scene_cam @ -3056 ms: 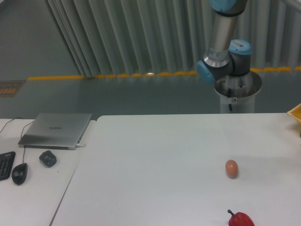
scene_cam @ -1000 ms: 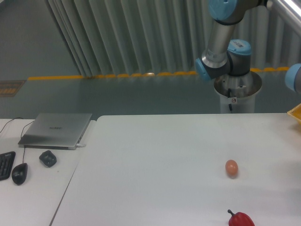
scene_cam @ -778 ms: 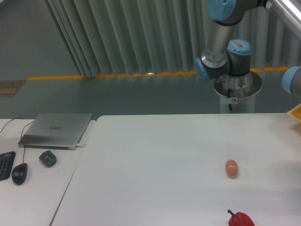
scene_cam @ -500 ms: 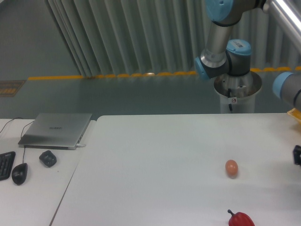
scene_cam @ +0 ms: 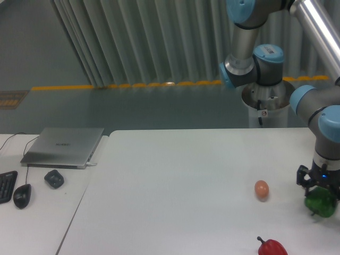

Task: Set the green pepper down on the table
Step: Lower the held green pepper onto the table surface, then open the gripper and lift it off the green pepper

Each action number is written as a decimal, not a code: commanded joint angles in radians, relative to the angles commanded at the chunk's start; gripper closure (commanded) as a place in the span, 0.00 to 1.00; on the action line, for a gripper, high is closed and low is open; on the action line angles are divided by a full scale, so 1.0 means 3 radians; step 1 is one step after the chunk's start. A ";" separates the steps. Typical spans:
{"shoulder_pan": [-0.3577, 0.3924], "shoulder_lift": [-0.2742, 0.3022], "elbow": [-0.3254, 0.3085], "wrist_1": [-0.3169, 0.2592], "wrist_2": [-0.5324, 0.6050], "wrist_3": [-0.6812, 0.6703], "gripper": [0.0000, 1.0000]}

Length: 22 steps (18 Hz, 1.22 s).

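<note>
The green pepper (scene_cam: 320,203), glossy and lumpy, hangs at the right side just above the white table (scene_cam: 175,180). My gripper (scene_cam: 320,190) comes down onto it from above and is shut on its top; the black fingers partly hide the pepper's upper part. The pepper sits to the right of the small brown egg (scene_cam: 261,189), a short gap between them.
A red pepper (scene_cam: 271,247) with a dark stem lies at the table's front edge. On the adjoining desk at left are a laptop (scene_cam: 64,146), a mouse (scene_cam: 22,195), a small dark object (scene_cam: 53,178) and a keyboard (scene_cam: 6,186). The arm's base pedestal (scene_cam: 268,103) stands behind the table.
The arm has swung in from the right edge, bringing the gripper and the green pepper into view and down toward the table right of the egg. Egg and red pepper have not moved.
</note>
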<state>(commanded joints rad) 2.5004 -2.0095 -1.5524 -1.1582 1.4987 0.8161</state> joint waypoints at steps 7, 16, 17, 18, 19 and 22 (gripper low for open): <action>-0.0005 0.0005 -0.0005 0.0005 0.0031 0.0010 0.00; 0.0051 0.0148 0.0122 0.0000 0.0214 0.0245 0.00; 0.0092 0.0174 0.0128 -0.0035 0.0220 0.0276 0.00; 0.0107 0.0199 0.0128 -0.0081 0.0220 0.0317 0.00; 0.0123 0.0225 0.0138 -0.0148 0.0225 0.0408 0.00; 0.0184 0.0327 0.0133 -0.0286 0.0230 0.0929 0.00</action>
<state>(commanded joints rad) 2.5555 -1.9114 -1.5125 -1.2439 1.5677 1.0947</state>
